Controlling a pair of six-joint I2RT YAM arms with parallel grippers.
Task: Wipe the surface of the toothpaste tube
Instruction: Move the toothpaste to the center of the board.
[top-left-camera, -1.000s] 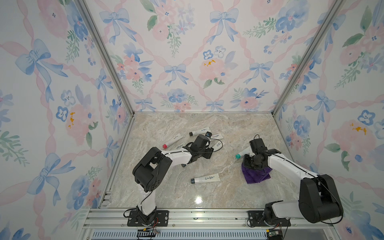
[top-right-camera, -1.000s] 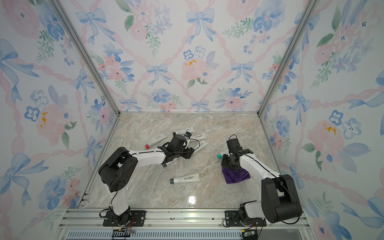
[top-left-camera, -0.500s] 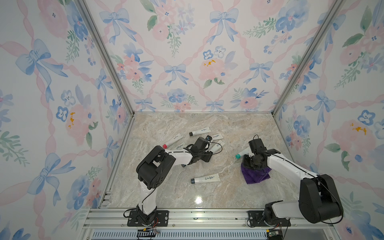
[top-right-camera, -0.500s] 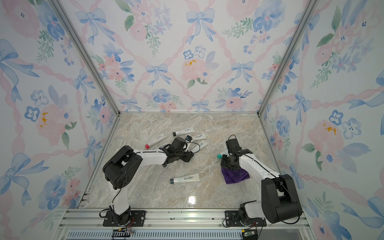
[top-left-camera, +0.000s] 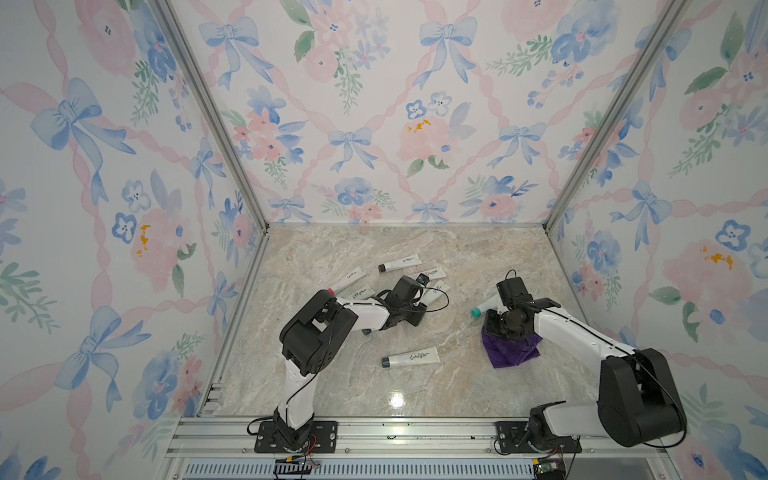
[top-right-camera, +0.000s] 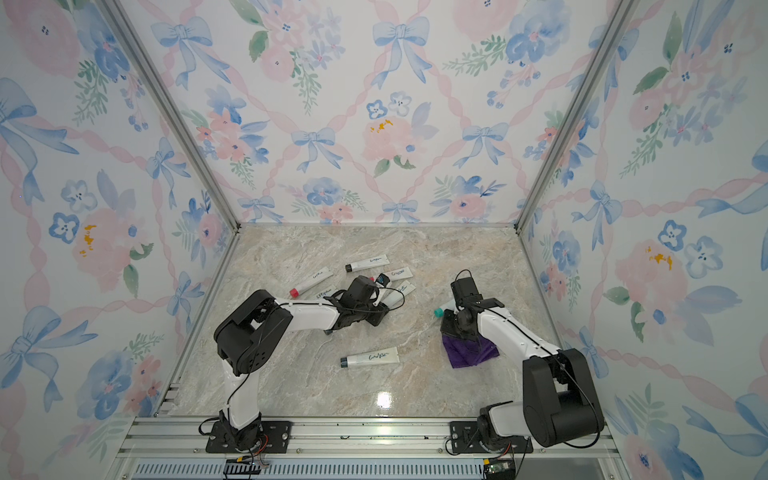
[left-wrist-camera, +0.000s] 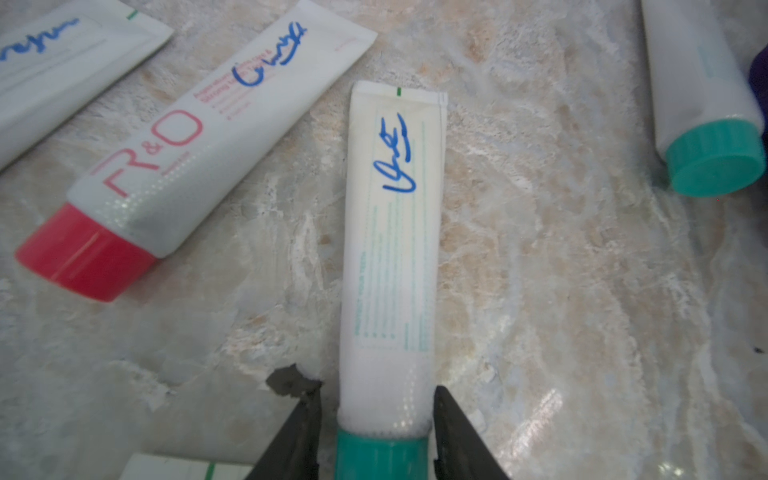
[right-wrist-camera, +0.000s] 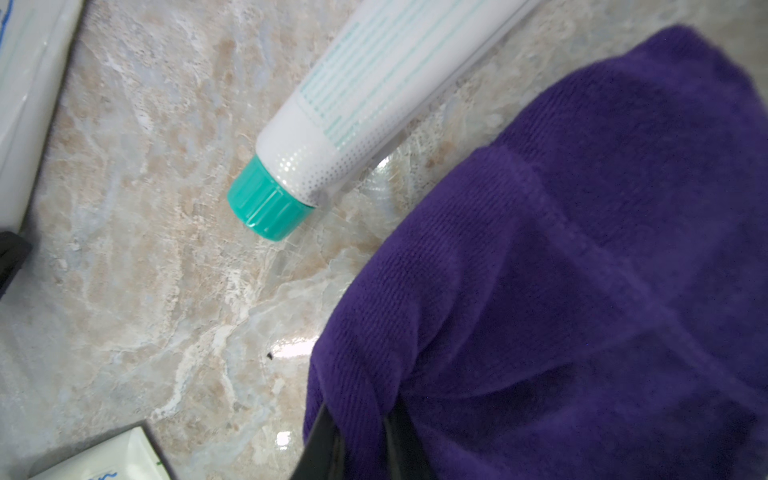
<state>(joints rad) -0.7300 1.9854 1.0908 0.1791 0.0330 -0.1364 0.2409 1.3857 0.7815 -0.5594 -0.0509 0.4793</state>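
A white toothpaste tube (left-wrist-camera: 390, 249) with a teal cap and blue scribble lies on the marble. My left gripper (left-wrist-camera: 374, 395) is closing on it just above the cap, one finger on each side. In both top views the wrist hides that spot; the tube's tail (top-left-camera: 436, 289) (top-right-camera: 402, 287) shows beyond the left gripper (top-left-camera: 424, 298) (top-right-camera: 384, 302). My right gripper (right-wrist-camera: 361, 440) (top-left-camera: 496, 328) is shut on a fold of a purple cloth (right-wrist-camera: 582, 249) (top-left-camera: 513, 353) resting on the table. A second teal-capped tube (right-wrist-camera: 374, 83) (top-left-camera: 484, 306) lies beside the cloth.
Other white tubes lie around: a red-capped one (left-wrist-camera: 187, 145) (top-left-camera: 347, 280), a dark-capped one (top-left-camera: 399, 262) at the back, one (top-left-camera: 411, 356) near the front centre. Floral walls close in the marble table (top-left-camera: 374, 249) on three sides.
The left gripper is closing in from wide open onto the teal-capped tube, after shifting slightly toward the front. The right arm and the cloth have not moved.
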